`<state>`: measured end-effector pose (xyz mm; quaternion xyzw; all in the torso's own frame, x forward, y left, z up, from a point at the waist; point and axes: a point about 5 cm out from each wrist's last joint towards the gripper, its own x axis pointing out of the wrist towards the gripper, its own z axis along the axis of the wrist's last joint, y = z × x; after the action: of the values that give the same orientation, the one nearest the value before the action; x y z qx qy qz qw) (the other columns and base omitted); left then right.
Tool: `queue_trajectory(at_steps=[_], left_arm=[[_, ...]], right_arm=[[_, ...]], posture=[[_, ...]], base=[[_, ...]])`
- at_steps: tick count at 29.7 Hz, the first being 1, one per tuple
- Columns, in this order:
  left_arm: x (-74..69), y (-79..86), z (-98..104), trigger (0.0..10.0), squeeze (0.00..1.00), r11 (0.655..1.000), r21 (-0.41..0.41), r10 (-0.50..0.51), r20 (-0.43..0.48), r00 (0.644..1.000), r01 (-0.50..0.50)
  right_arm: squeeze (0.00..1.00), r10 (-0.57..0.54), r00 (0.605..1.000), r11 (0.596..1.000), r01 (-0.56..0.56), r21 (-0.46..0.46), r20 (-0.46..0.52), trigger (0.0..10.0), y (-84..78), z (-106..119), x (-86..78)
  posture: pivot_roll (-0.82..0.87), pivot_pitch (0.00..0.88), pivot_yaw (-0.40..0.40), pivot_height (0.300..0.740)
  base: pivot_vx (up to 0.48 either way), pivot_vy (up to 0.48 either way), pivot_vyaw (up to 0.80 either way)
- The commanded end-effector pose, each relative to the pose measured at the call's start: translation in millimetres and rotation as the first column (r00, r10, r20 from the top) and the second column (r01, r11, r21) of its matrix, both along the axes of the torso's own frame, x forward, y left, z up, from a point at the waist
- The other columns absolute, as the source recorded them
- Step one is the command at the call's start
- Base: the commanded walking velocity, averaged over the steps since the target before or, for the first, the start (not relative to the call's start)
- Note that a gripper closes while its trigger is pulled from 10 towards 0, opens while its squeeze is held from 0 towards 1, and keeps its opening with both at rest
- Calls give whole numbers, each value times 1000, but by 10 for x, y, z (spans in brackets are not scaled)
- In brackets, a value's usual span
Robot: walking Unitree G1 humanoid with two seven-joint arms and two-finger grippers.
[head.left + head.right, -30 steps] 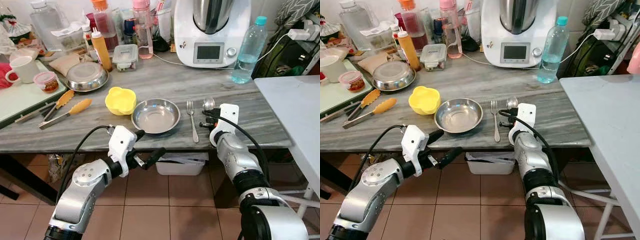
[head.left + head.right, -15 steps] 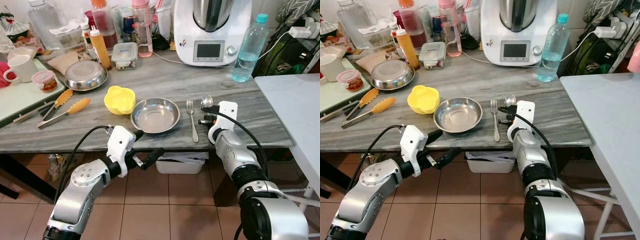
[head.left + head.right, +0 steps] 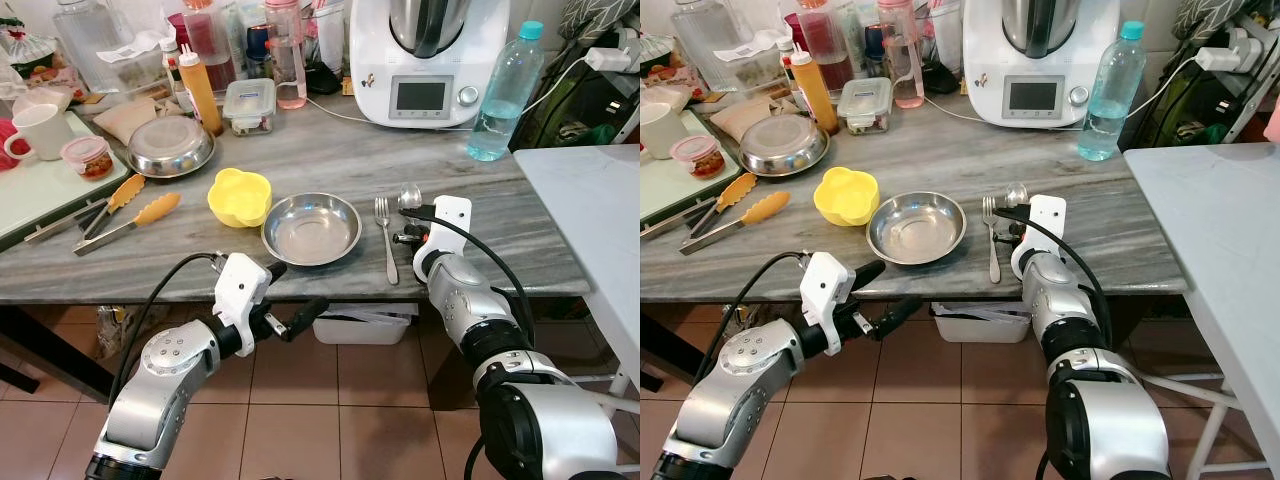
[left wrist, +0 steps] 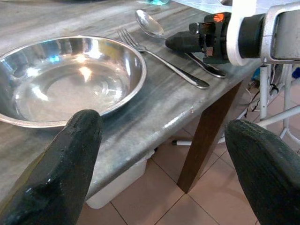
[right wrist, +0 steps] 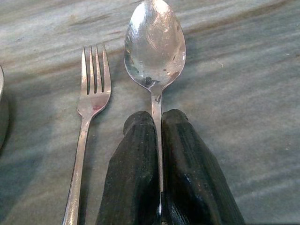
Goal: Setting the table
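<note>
A: Where is the spoon (image 5: 155,51)?

B: On the table (image 3: 300,165), its handle pinched between the two fingers of the right gripper (image 5: 159,129); the bowl end sticks out just past the fingertips.

A: And the fork (image 5: 89,108)?

B: Just beside the spoon, apart from the fingers, with the steel bowl (image 3: 311,229) on its far side.

A: The left gripper (image 4: 164,154)?

B: Spread wide, holding nothing, just off the table edge; the steel bowl lies just beyond its fingertips.

Grey-veined marble tabletop (image 3: 300,160); shiny silver steel bowl (image 3: 311,229), fork (image 3: 384,235), spoon (image 5: 154,44); yellow flower-shaped cup (image 3: 240,197); orange-tipped tongs (image 3: 120,212); black gripper fingers (image 5: 136,173).
</note>
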<state>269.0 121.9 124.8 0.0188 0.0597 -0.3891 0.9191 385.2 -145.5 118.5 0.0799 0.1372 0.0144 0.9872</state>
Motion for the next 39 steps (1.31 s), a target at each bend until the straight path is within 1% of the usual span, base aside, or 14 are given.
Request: queue_trajectory(at_steps=[1,2,3,4,11,17,29,33,34,35,37,39], left_arm=[[-16,24,27,10000,0,1000,23,0,18,1000,0],[-14,26,27,10000,0,1000,26,-2,18,1000,1],[-14,26,27,10000,0,1000,26,-2,18,1000,1],[-9,26,29,10000,0,1000,27,-3,19,1000,3],[-3,5,44,10000,0,999,28,-21,22,1000,21],[-36,-19,45,10000,0,998,18,-63,13,998,62],[-11,-49,107,10000,0,998,-17,-56,33,998,56],[-6,-49,112,10000,0,999,-19,-48,36,998,49],[-8,-42,111,10000,0,999,-19,-41,37,998,42],[-8,-42,111,10000,0,999,-19,-41,37,998,42],[-12,-33,108,10000,0,999,-21,-32,37,999,33],[-19,-21,110,10000,0,999,-30,-12,39,999,13]], right_arm=[[8,-2,1000,1000,3,22,-26,10000,20,-43,-9],[345,-3,1000,1000,3,25,-31,10000,25,-60,-16],[345,-3,1000,1000,3,25,-31,10000,25,-60,-16],[1000,-1,999,1000,2,30,-38,10000,33,-82,-27],[1000,-7,999,1000,8,26,-47,10000,16,-120,-44],[1000,-15,999,1000,16,24,-40,10000,-13,-101,-35],[1000,-21,1000,1000,22,21,-23,10000,-37,-91,-38],[1000,-23,1000,999,22,33,4,10000,-43,-51,-35],[1000,-25,999,999,25,20,29,10000,-59,-19,-37],[1000,-25,999,999,25,20,29,10000,-59,-19,-37],[1000,-27,998,1000,27,12,56,10000,-73,15,-42],[1000,-35,994,999,35,2,106,10000,-104,80,-63]], posture=[[83,86,61,740],[82,86,64,740],[82,86,64,740],[81,86,66,740],[76,85,71,740],[72,82,69,740],[76,71,68,740],[81,69,65,740],[81,69,65,740],[81,69,65,740],[82,69,65,740],[80,68,65,740]], base=[[0,0,0],[0,0,0],[0,0,0],[0,0,0],[0,0,0],[0,0,0],[0,0,0],[0,0,0],[0,0,0],[0,0,0],[0,0,0],[0,0,0]])
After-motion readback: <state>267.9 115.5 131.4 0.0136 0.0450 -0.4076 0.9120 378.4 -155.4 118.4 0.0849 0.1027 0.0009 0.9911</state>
